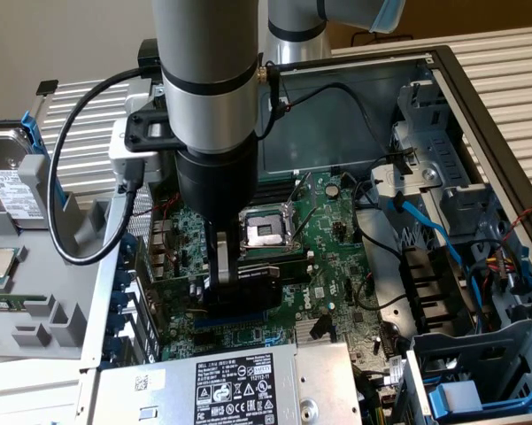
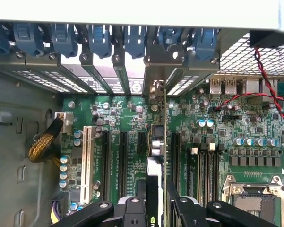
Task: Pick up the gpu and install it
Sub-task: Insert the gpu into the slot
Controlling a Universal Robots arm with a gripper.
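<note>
Arm is down inside the open computer case [image 1: 478, 97], with the gripper [image 1: 233, 285] low over the motherboard [image 1: 336, 235]. The jaws are clamped on the gpu [image 1: 258, 282], one finger on each face. In the wrist view the card is edge-on and upright between the fingertips [image 2: 141, 194]. Pickup counts as done: the card is in the grip and inside the case. In the exterior view the black shroud sits just in front of the CPU socket [image 1: 266, 228], and its lower edge is close over the blue expansion slot [image 1: 248, 323]. In the wrist view the card runs parallel to the black expansion slots [image 2: 123, 153]. Its far end points at the rear openings under the blue latches [image 2: 99, 40]. I cannot tell whether the edge connector is home in a slot or only hovering above one, because card and fingers hide the contact line. My guess is the insertion stage. What is left, as far as shown: seating not confirmed, jaws not yet let go, no latch seen holding the end bracket.
</note>
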